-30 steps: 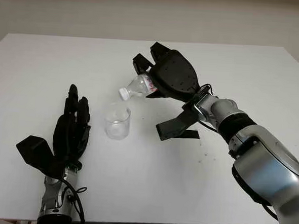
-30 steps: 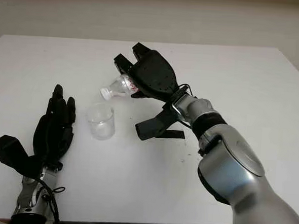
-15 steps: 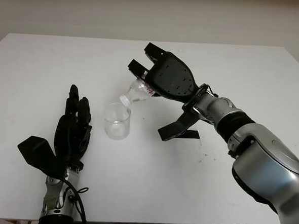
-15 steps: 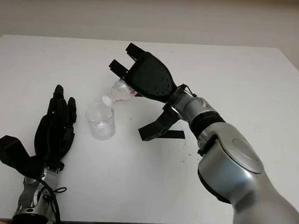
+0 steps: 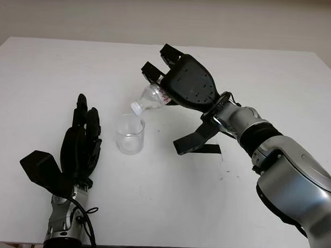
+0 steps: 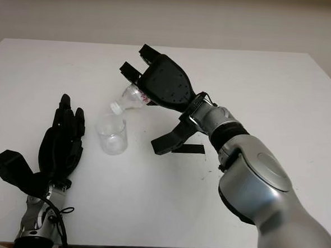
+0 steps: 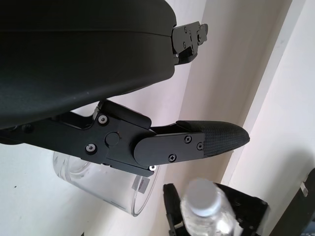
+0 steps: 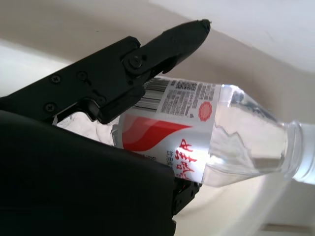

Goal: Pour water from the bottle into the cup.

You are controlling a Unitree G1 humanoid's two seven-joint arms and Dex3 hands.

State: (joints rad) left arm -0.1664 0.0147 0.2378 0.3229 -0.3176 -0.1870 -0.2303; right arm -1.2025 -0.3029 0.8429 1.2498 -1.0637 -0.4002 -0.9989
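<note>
- I am standing at a white desk, looking down at it, with both of my arms reaching in from the near edge.
- My right hand is gripping a clear plastic bottle with a red and white label, holding it in the air above the middle of the desk.
- I am tilting the bottle so its neck is pointing down and to the left, with its white-capped mouth hanging just above the rim of the cup, on the cup's far right side.
- Close up, water is sitting in the lower shoulder of the tilted bottle, near the neck.
- The clear cup is standing upright on the desk, left of my right hand and to the right of my left hand.
- I cannot tell whether any water is in the cup.
- My left hand is released and holding nothing, waiting near the desk's near left edge, close beside the cup but apart from it.
</note>
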